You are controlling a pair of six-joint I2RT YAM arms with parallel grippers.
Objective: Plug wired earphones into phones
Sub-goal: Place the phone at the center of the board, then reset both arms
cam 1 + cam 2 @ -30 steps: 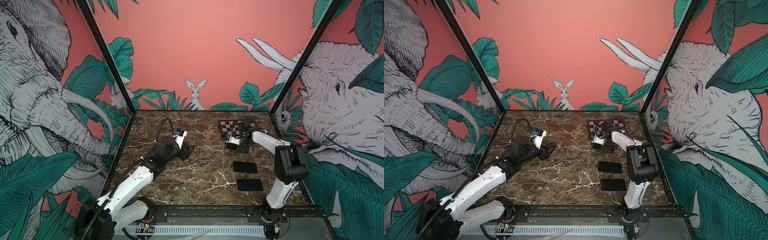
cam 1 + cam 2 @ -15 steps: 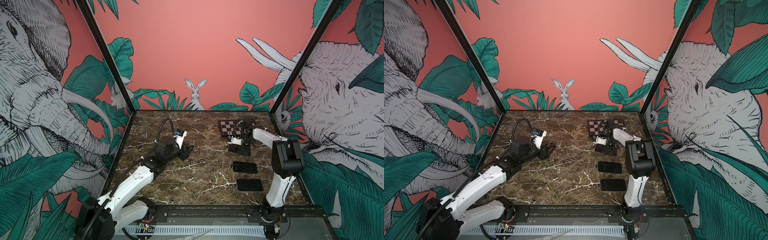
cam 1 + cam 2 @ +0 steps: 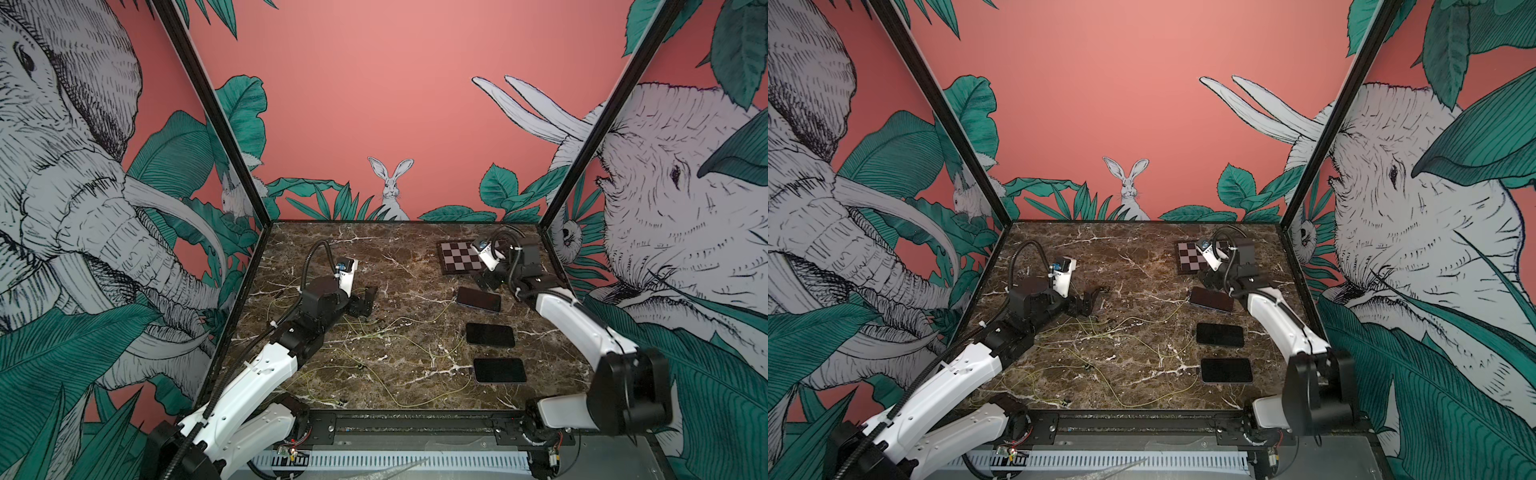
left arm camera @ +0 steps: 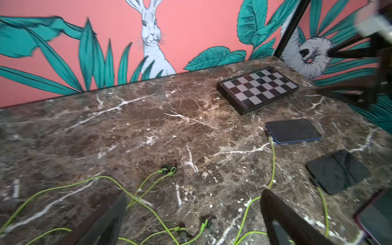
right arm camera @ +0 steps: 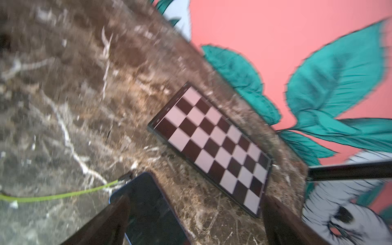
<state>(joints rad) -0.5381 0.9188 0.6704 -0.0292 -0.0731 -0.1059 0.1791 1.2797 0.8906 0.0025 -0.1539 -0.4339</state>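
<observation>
Vs 1 s ago: your R arm has swung its elbow out and down toward the front-right corner. The far phone (image 3: 478, 299), covered then, now lies in plain view on the marble table (image 3: 395, 257), just in front of the checkerboard (image 3: 459, 257). R gripper (image 3: 486, 282) hangs just over that phone's far edge, jaws spread wide, nothing pinched. L arm barely shifted; L gripper (image 3: 365, 304) is spread wide too, empty, by the cord tangle. Mid phone (image 3: 490, 334) and near phone (image 3: 500, 370) haven't moved.

Views: both top views give you all three phones in a row on the right w/ the yellow-green earphones (image 3: 376, 330) strewn centre-left; plugs too small to read there. L wrist cam shows a cord (image 4: 273, 157) running up to the far phone's corner and earbuds (image 4: 167, 169) loose on the table. Another cord ends beside the mid phone's corner; plugged or not, can't tell. R wrist cam, blurred, shows the dark plug (image 5: 126, 176) touching the far phone's corner, w/ the phone partly behind one finger (image 5: 106, 222).
</observation>
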